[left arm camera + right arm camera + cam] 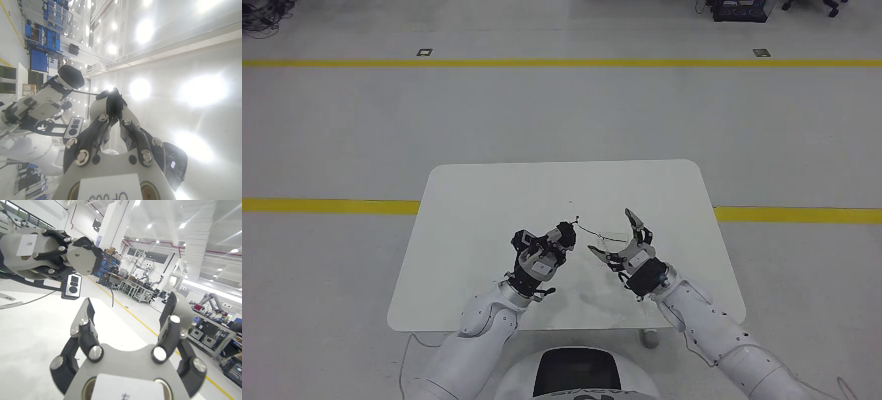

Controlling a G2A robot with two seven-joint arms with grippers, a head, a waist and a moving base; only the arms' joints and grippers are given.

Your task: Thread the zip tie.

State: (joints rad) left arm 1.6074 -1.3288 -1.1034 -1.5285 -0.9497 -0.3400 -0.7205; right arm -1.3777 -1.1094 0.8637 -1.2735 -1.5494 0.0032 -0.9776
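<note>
A white label (26, 245) on the left claw (98, 256) reads, probably, 左.

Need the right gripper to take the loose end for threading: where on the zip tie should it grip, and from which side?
Probably the free tail of the zip tie, short of its tip. The left gripper is shut on the other end, so the strap hangs unsupported above the table. Bring the open right gripper in from its own side, a finger either side of the strap.
</note>
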